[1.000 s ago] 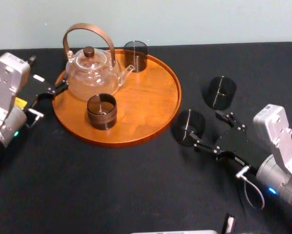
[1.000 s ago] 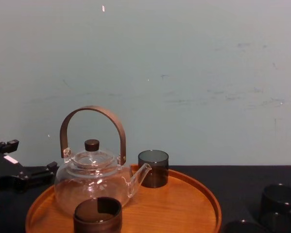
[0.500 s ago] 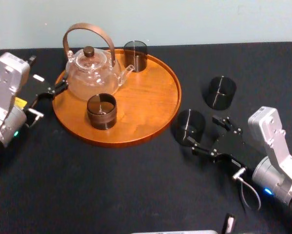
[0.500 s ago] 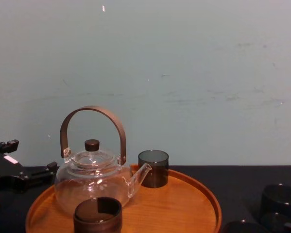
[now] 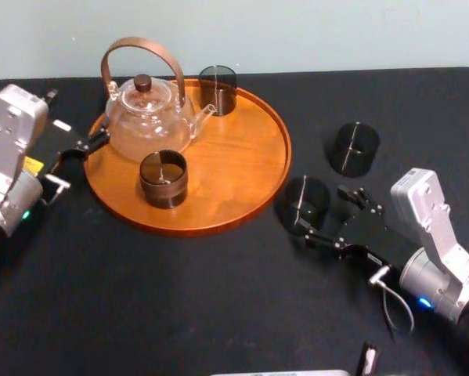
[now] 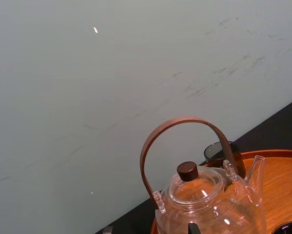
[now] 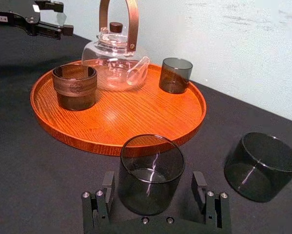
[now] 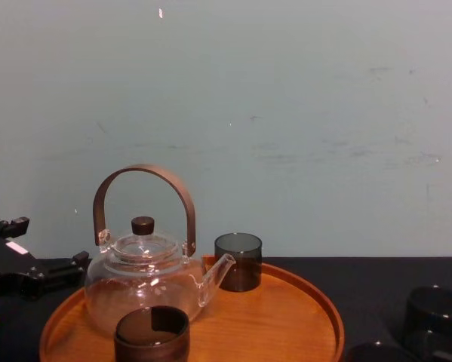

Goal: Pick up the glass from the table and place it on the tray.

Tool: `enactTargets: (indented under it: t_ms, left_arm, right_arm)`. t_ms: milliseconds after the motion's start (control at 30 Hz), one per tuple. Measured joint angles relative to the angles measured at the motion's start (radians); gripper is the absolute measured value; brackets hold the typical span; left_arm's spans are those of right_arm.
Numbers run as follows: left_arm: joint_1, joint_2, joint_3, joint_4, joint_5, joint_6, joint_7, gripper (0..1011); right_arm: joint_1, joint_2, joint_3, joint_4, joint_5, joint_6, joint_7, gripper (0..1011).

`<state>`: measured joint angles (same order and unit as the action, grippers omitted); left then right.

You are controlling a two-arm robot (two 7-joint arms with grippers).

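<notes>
The glass [image 5: 306,200] is a short, straight-sided tumbler of smoky grey, see-through and upright, with its mouth open to the top. It stands on the black worktop [image 5: 179,298] right of centre in the head view. It is just beside the lower right rim of the tray [image 5: 242,164] but not on it. In the right wrist view the glass sits low in the middle of the frame, and the tray's raised rim lies directly behind it.

The right tool [image 5: 320,210] lies low over the worktop at the lower right of the head view. Its two black fingers [image 7: 105,191] are spread wide to either side of the glass, with a gap on each side, and they pinch nothing.

A second glass [image 5: 355,147] of the same kind stands above and to the right, apart from the first. The round orange-brown tray carries a clear teapot [image 5: 148,117] with a brown hoop handle. A dark brown cup [image 5: 164,178] stands below the teapot, and a third smoky glass [image 5: 218,90] stands at the tray's upper rim.

The left tool [image 5: 76,160] rests at the left edge of the head view, beside the tray's left rim near the teapot. Its fingers are spread and hold nothing.
</notes>
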<state>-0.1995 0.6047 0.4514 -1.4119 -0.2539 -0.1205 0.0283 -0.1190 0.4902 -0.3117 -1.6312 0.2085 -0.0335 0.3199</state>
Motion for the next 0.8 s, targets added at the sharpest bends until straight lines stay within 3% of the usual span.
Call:
enactTargets:
  t_ms: [800]
  left_arm:
    - [0.0, 0.0, 0.0, 0.0, 0.0, 0.0, 0.0, 1001]
  right_arm:
    - [0.07, -0.06, 0.007, 0.096, -0.013, 0.006, 0.066, 1002]
